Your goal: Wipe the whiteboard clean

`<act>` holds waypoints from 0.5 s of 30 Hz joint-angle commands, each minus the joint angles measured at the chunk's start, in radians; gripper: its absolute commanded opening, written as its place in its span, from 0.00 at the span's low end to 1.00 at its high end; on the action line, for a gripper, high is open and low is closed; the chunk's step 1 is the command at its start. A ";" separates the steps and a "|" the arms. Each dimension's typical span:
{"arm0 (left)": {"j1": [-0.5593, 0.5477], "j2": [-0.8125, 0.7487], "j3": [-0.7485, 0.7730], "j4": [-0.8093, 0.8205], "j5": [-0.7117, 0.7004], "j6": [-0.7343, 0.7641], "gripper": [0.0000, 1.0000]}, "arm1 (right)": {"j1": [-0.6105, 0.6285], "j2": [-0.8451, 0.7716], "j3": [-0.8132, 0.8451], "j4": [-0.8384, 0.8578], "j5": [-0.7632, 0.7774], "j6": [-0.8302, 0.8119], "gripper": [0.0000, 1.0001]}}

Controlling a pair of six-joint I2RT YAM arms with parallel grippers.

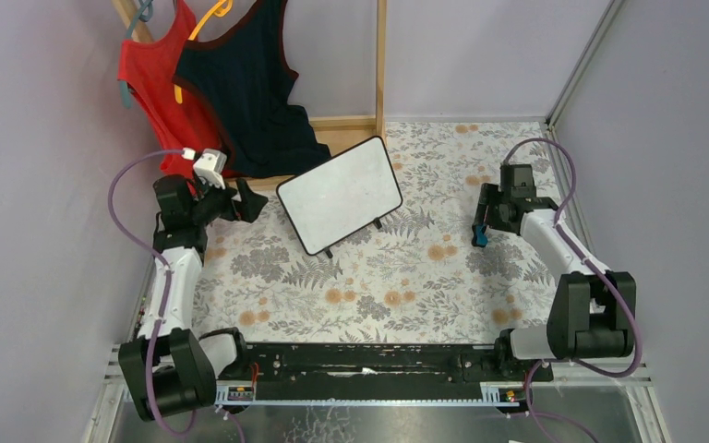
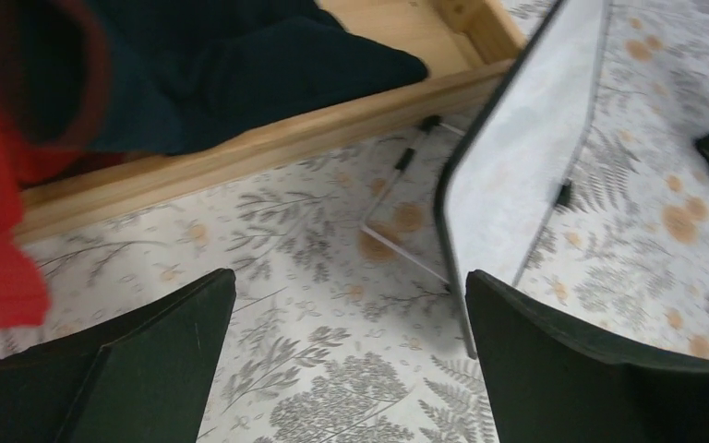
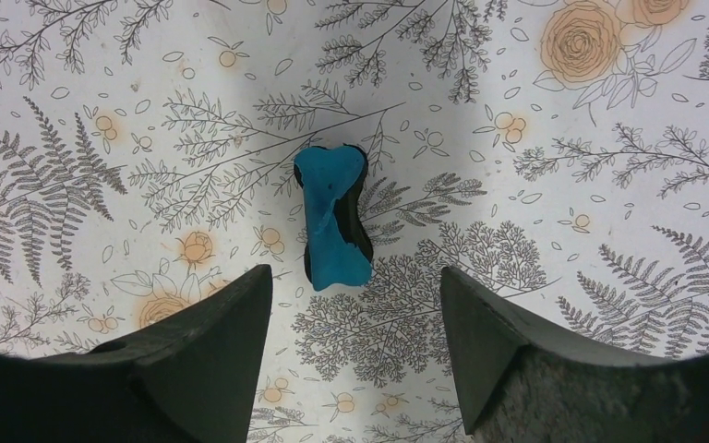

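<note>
White, with no writing seen on it, the small black-rimmed whiteboard (image 1: 340, 192) looks wiped clean already. The left gripper (image 2: 349, 291) and right gripper (image 3: 355, 305) are spread open and empty, with the small blue eraser (image 3: 334, 220) lying free.

Top: high, rear, looking down. Left wrist: low, oblique, shares whiteboard (image 1: 340, 194) (image 2: 531, 166). Right wrist: close, straight down.

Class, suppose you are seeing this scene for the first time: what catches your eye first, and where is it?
The whiteboard stands tilted mid-table, its face looking blank. Behind it to the left hang a red top and a dark top. On the right, a small blue eraser lies on the flowered cloth under the open right gripper.
</note>
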 commanded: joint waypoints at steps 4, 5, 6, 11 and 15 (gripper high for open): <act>0.019 -0.042 -0.113 0.220 -0.355 -0.103 0.96 | -0.004 -0.098 -0.095 0.159 0.049 -0.004 0.72; 0.022 -0.044 -0.129 0.241 -0.383 -0.110 0.97 | -0.004 -0.115 -0.117 0.192 0.049 -0.009 0.72; 0.025 -0.043 -0.146 0.260 -0.410 -0.116 0.97 | -0.004 -0.135 -0.144 0.229 0.055 -0.013 0.72; 0.030 -0.038 -0.204 0.372 -0.545 -0.138 1.00 | -0.003 -0.227 -0.234 0.342 0.096 0.017 0.74; 0.031 0.000 -0.226 0.417 -0.585 -0.153 1.00 | -0.004 -0.243 -0.233 0.350 0.139 0.054 0.84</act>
